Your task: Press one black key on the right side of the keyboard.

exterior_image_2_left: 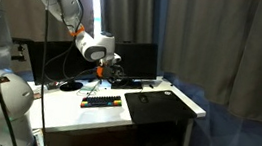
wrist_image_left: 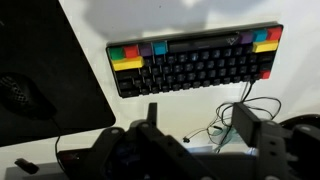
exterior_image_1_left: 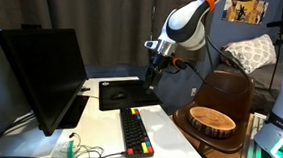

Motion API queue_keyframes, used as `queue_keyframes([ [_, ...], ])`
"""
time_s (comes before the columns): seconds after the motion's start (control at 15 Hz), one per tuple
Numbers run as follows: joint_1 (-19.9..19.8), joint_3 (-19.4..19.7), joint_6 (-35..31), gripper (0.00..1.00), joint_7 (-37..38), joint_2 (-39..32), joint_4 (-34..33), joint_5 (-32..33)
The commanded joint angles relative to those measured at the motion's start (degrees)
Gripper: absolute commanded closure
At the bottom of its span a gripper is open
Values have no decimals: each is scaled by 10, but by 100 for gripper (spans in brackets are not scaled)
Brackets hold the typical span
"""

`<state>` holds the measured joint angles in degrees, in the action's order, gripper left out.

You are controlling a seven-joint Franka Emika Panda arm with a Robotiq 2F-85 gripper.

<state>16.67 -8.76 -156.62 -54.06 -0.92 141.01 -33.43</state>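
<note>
Lying flat on the white table (exterior_image_1_left: pixel 104 122), on the near side of the black mat (exterior_image_1_left: pixel 122 92): keyboard (exterior_image_1_left: pixel 135 133), narrow, mostly black keys. Judged rigid, light, liable to skid under a slanted push. No grasp needed; contact on one black key toward its right end, straight down. Gripper (wrist_image_left: pixel 196 115) raised, not touching it, fingers (wrist_image_left: pixel 245 125) spread, holding nothing.

The keyboard (wrist_image_left: pixel 195 65) has mostly black keys, with red, yellow and green blocks at its left and right ends. The table (exterior_image_1_left: pixel 173 129) is white, the mat (exterior_image_1_left: pixel 117 93) plain black, and the arm (exterior_image_1_left: pixel 183 21) white with an orange band.
</note>
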Motion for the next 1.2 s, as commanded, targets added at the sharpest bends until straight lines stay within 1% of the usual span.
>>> queue_keyframes([
  [0.0,-20,-36,-49,55,-96,-55,-34,-119],
  [0.07,-9,-27,-56,61,-132,-69,-43,-161],
  [0.2,-17,-37,-66,75,-193,-90,-60,-224],
  [0.33,-23,-39,-65,89,-247,-110,-75,-270],
  [0.47,-29,-38,-59,100,-295,-127,-85,-302],
  [0.8,-43,-36,-62,100,-370,-169,-105,-355],
  [1.13,-47,-36,-65,100,-398,-207,-122,-370],
])
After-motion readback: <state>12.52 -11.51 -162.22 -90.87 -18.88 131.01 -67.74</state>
